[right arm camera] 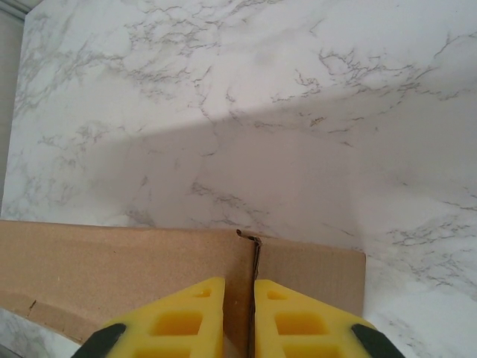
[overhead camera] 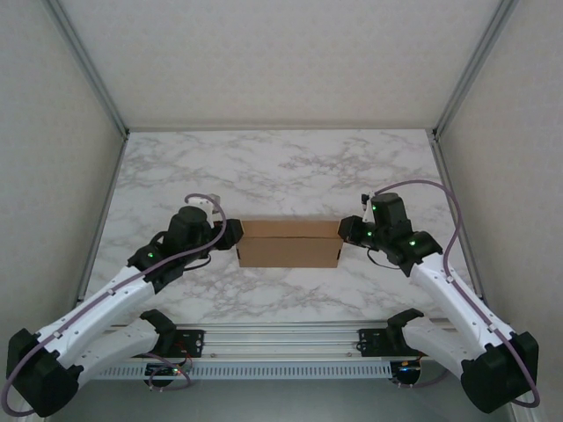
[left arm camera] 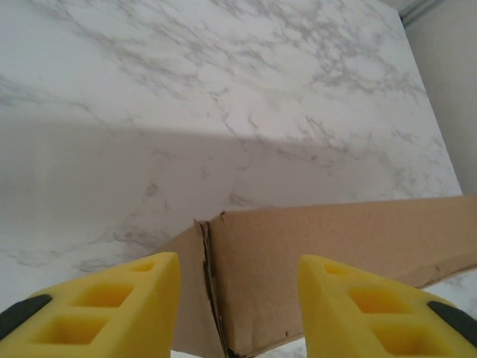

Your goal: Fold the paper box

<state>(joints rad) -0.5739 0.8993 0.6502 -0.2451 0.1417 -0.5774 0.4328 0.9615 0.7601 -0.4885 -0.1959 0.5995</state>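
The paper box (overhead camera: 288, 244) is a brown cardboard piece folded into a shallow oblong, lying mid-table between the two arms. My left gripper (overhead camera: 233, 236) is at its left end. In the left wrist view the yellow fingers (left arm camera: 127, 298) stand apart on either side of the box's split corner seam (left arm camera: 209, 283) without touching it, so the left gripper (left arm camera: 238, 298) is open. My right gripper (overhead camera: 346, 233) is at the box's right end. Its fingers (right arm camera: 186, 321) are pinched on the upright cardboard edge (right arm camera: 253, 261) of the box (right arm camera: 112, 268), so the right gripper (right arm camera: 238, 313) is shut on it.
The marble table (overhead camera: 281, 167) stretches bare behind the box up to the back wall. Grey side walls with metal posts (overhead camera: 106, 97) close in left and right. A metal rail (overhead camera: 281, 338) runs along the near edge between the arm bases.
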